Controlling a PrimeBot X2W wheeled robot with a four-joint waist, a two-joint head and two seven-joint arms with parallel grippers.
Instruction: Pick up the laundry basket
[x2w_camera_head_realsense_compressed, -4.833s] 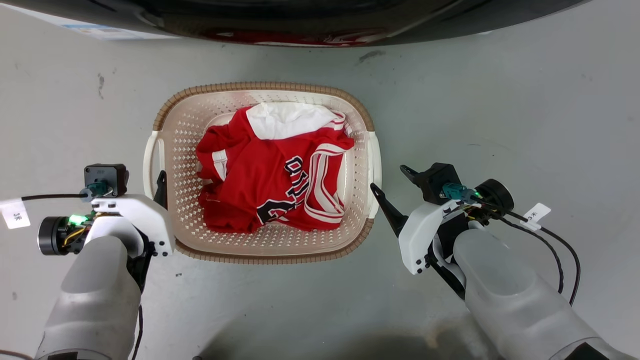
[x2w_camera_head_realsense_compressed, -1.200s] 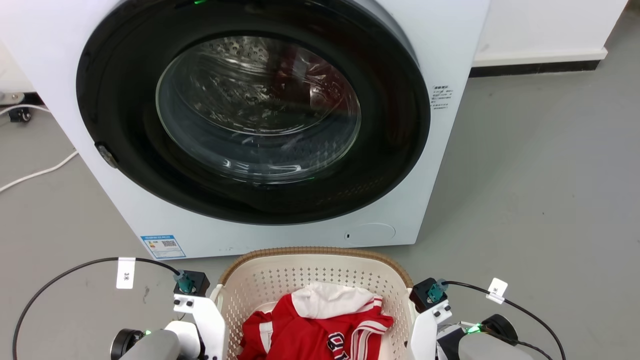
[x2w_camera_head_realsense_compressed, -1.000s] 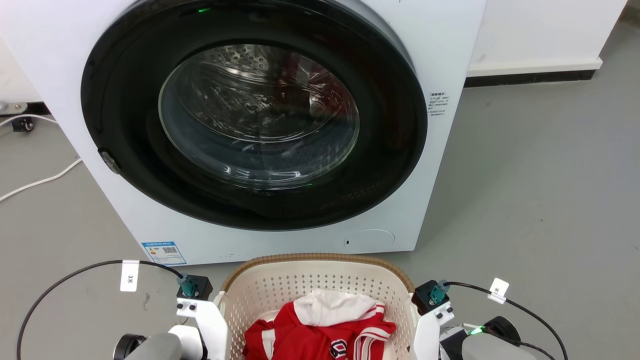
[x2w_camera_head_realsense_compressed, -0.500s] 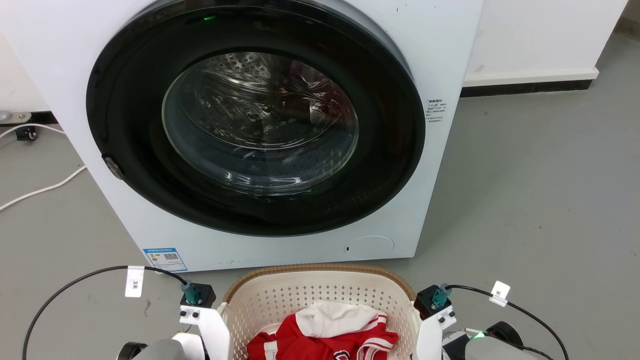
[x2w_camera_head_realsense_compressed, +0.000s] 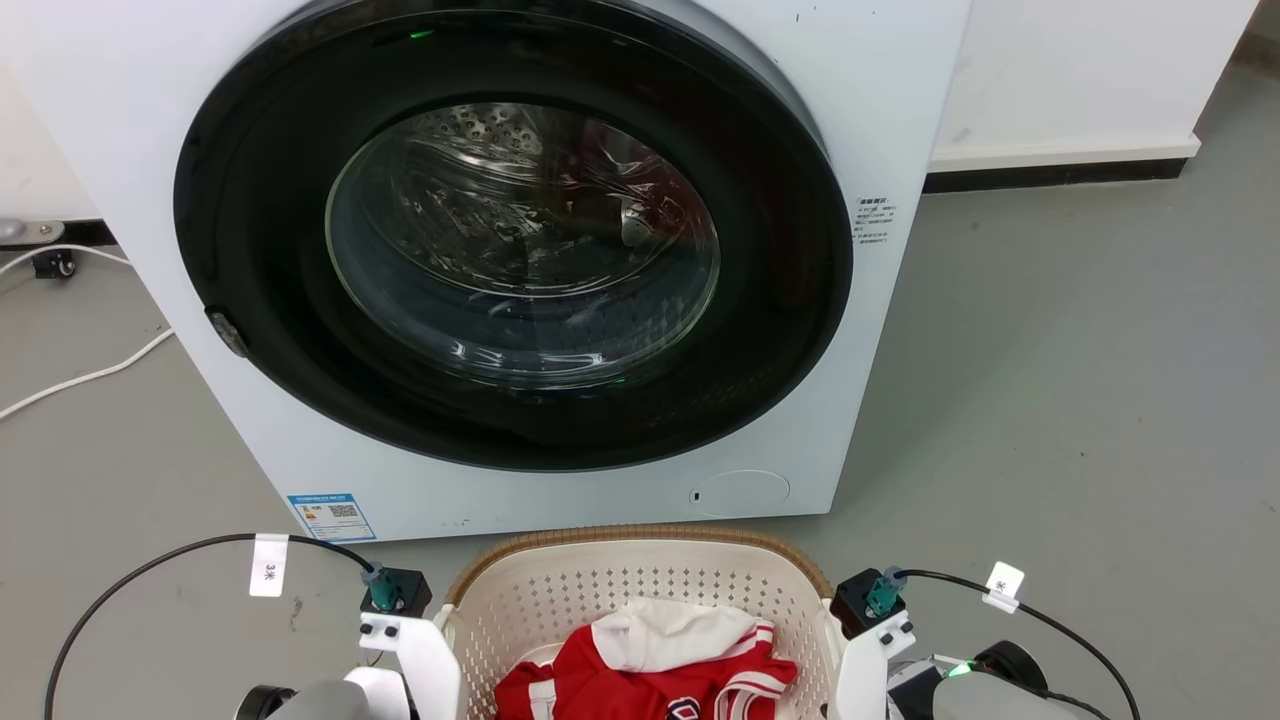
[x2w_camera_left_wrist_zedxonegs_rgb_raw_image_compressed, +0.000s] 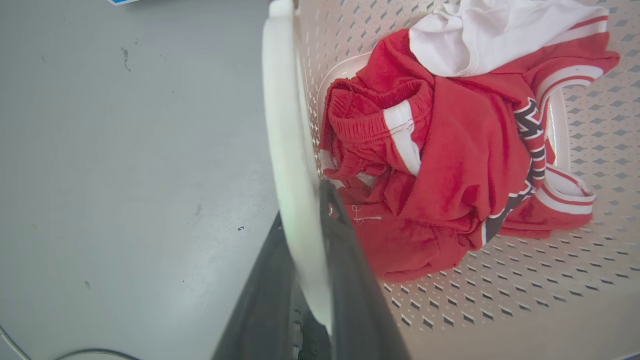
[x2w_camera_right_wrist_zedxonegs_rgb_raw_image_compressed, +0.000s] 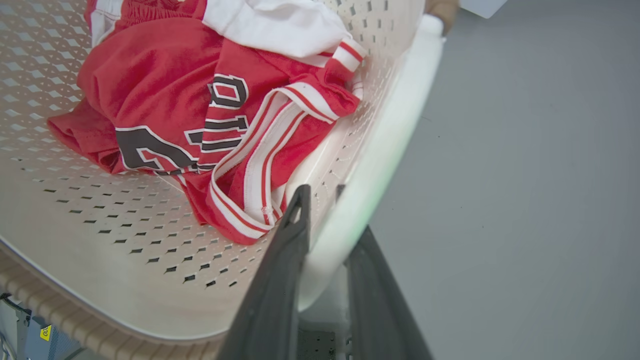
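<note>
The cream laundry basket (x2w_camera_head_realsense_compressed: 640, 536), with its brown woven rim, sits at the bottom middle of the head view between my two wrists. It holds a red jersey (x2w_camera_left_wrist_zedxonegs_rgb_raw_image_compressed: 450, 165) and a white garment (x2w_camera_right_wrist_zedxonegs_rgb_raw_image_compressed: 270, 22). My left gripper (x2w_camera_left_wrist_zedxonegs_rgb_raw_image_compressed: 305, 210) is shut on the basket's white left handle (x2w_camera_left_wrist_zedxonegs_rgb_raw_image_compressed: 287, 130), one dark finger on each side of it. My right gripper (x2w_camera_right_wrist_zedxonegs_rgb_raw_image_compressed: 322, 200) is shut on the white right handle (x2w_camera_right_wrist_zedxonegs_rgb_raw_image_compressed: 395, 125) in the same way. In the head view the fingers are hidden below the white wrist mounts (x2w_camera_head_realsense_compressed: 425, 645).
A white front-loading washing machine (x2w_camera_head_realsense_compressed: 890, 110) stands right behind the basket, its round dark door (x2w_camera_head_realsense_compressed: 520, 240) closed. A white cable (x2w_camera_head_realsense_compressed: 80, 378) lies on the grey floor at the left. Open floor (x2w_camera_head_realsense_compressed: 1080, 400) extends to the right, up to the wall skirting (x2w_camera_head_realsense_compressed: 1060, 172).
Earlier the head camera looked straight down and both grippers stood open beside the handles. Now it faces the washer and both grippers are shut on the handles. The picture hardly shifted in the last half second.
</note>
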